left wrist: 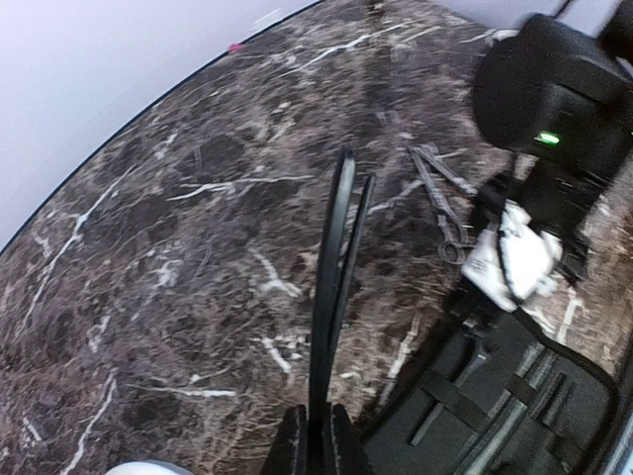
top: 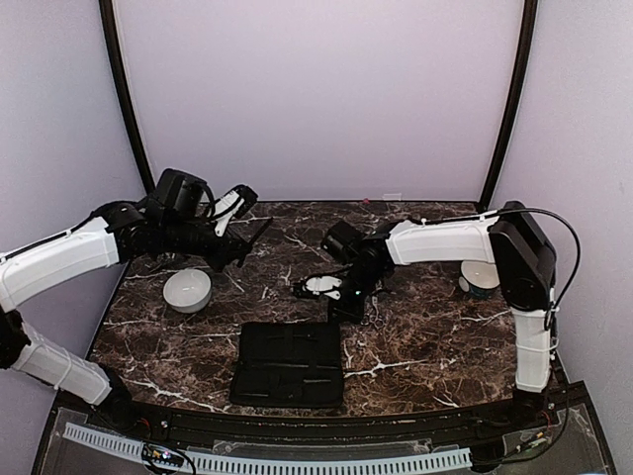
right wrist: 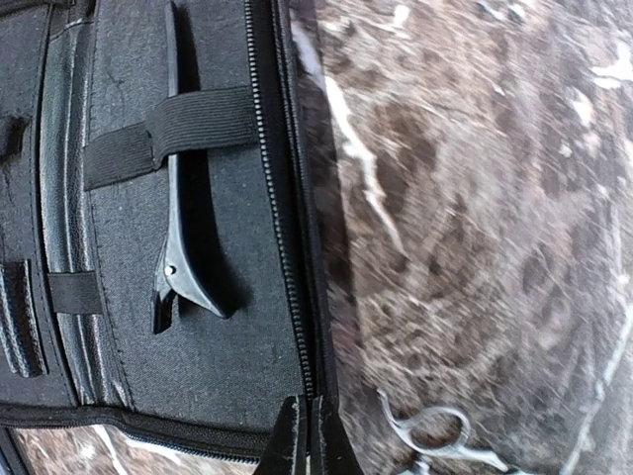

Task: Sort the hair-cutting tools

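Marble-patterned table (top: 425,346) carrying an open black case (right wrist: 232,346), a white left bowl (top: 187,290), a white right bowl (top: 480,279) and the loose tools. The left gripper (left wrist: 316,440), raised above the far left of the table, pinches a long dark clip (left wrist: 334,267) by one end, the rest jutting forward unsupported. The right gripper (right wrist: 308,440), jaws pressed together with nothing visible between them, sits low over the case's zipped edge; whether it has nipped that edge cannot be told. A second clip (right wrist: 176,228) lies under an elastic strap inside the case. Silver scissors (right wrist: 435,432) lie on bare marble just beside the right gripper. Likely risks: the end-held clip may swivel or slip in a quick swing, and the closed right fingers may snag the zipper, drag the case or knock the scissors. Open room lies toward the table's centre and far side; the bowls and table edges bound both flanks.
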Motion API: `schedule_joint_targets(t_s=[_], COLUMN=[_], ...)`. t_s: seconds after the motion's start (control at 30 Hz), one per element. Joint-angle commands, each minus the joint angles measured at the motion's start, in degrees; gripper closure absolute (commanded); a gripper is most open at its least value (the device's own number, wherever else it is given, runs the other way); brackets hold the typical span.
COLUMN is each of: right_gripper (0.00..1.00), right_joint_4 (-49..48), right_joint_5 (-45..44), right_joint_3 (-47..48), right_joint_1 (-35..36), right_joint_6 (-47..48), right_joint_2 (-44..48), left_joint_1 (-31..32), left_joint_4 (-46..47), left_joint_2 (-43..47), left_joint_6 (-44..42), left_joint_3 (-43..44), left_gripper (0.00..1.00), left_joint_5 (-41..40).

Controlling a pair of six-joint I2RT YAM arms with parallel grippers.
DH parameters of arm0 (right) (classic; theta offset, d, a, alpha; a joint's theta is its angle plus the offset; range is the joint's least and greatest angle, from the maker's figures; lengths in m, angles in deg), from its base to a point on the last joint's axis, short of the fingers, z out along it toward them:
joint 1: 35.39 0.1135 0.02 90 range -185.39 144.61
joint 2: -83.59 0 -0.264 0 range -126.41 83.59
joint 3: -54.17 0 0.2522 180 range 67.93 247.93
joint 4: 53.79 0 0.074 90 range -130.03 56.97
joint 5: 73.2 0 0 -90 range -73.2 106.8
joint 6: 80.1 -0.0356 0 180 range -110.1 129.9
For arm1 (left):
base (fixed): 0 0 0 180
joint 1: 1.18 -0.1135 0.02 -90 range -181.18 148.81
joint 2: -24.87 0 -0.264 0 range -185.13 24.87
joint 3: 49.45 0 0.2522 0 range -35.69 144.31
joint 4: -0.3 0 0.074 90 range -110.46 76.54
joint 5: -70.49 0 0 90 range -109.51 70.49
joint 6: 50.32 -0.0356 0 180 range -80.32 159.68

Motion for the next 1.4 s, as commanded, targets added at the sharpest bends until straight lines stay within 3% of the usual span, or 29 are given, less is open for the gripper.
schedule_joint_targets(t_s=[0.0, 0.13, 0.27, 0.47, 0.63, 0.8, 1.07, 1.37], right_gripper=[1.0, 1.0, 1.0, 0.83, 0.72, 0.68, 0.59, 0.62], right_joint_4=[0.5, -0.8, -1.1, -0.9, -3.2, -5.5, -10.7, -11.1], right_joint_5=[-1.1, 0.7, 2.1, 2.6, 6.4, 12.5, 16.8, 17.0], right_joint_3=[0.0, 1.0, 4.4, 3.4, -1.9, -8.0, -18.8, -19.2], right_joint_1=[-2.6, -4.7, -5.6, -6.9, -9.5, -9.5, -9.4, -7.5], right_joint_6=[2.8, 3.0, 3.7, 2.3, 0.7, -1.2, -2.3, -1.1], right_joint_2=[4.4, 2.8, 1.3, 5.2, 11.7, 15.5, 15.2, 12.8], left_joint_1=[2.0, 6.6, 7.4, 10.9, 13.1, 13.5, 14.7, 17.3], left_joint_4=[1.9, 4.2, 1.9, -13.9, -17.6, -26.4, -32.9, -38.1], left_joint_2=[8.6, 12.8, 10.4, -1.7, -6.8, -14.4, -22.1, -28.8], left_joint_6=[-5.5, -11.0, -12.1, -17.1, -16.2, -15.3, -11.9, -10.0], left_joint_3=[-7.1, -14.4, -14.9, -5.7, -2.3, 3.7, 9.2, 15.3], left_gripper=[1.0, 1.0, 1.0, 1.0, 1.0, 1.0, 1.0, 1.0], left_joint_5=[18.7, 21.7, 24.3, 12.4, 6.4, 0.3, -8.6, -12.5])
